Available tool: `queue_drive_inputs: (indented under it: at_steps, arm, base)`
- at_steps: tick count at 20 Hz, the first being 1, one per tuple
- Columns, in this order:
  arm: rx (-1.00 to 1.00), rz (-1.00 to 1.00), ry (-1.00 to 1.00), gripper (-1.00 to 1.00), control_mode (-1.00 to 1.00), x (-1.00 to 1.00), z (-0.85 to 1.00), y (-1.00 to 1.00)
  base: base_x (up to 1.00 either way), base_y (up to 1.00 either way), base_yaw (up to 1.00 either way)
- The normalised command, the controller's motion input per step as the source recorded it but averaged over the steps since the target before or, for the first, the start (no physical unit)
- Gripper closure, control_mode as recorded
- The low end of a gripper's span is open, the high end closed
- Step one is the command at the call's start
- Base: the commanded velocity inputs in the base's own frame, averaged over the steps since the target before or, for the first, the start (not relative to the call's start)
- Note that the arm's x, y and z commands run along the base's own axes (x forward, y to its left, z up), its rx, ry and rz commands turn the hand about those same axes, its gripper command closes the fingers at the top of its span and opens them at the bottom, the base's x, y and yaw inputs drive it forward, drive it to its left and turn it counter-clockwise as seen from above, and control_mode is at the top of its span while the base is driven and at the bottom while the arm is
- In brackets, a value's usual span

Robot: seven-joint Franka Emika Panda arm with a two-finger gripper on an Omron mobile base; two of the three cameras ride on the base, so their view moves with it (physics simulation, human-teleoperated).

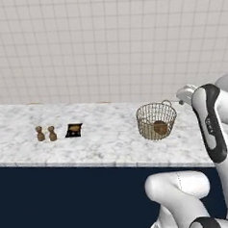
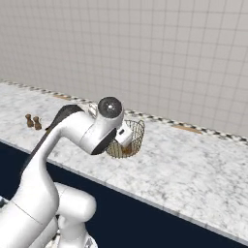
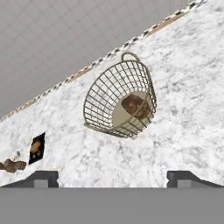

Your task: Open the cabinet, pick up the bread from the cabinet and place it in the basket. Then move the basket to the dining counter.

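1. While the basket [image 1: 156, 121] stands upright on the dining counter [image 1: 103, 145], the bread [image 1: 160, 127] lies inside it on the bottom.
2. Fingertips [image 3: 41, 178] of the gripper [image 3: 113, 179] sit spread wide apart and hold nothing, above the marble on the basket's near side.
3. Far left on the counter, two small brown shakers [image 1: 46, 133] stand beside a dark packet [image 1: 74, 130].
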Motion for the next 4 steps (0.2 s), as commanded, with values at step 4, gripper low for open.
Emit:
queue_drive_inputs:
  at_steps: [4]
  arm:
    - [-0.08, 0.39, -0.34, -1.00, -1.00, -0.64, 0.82, 0.45]
  base:
    - [0.00, 0.00, 0.00]
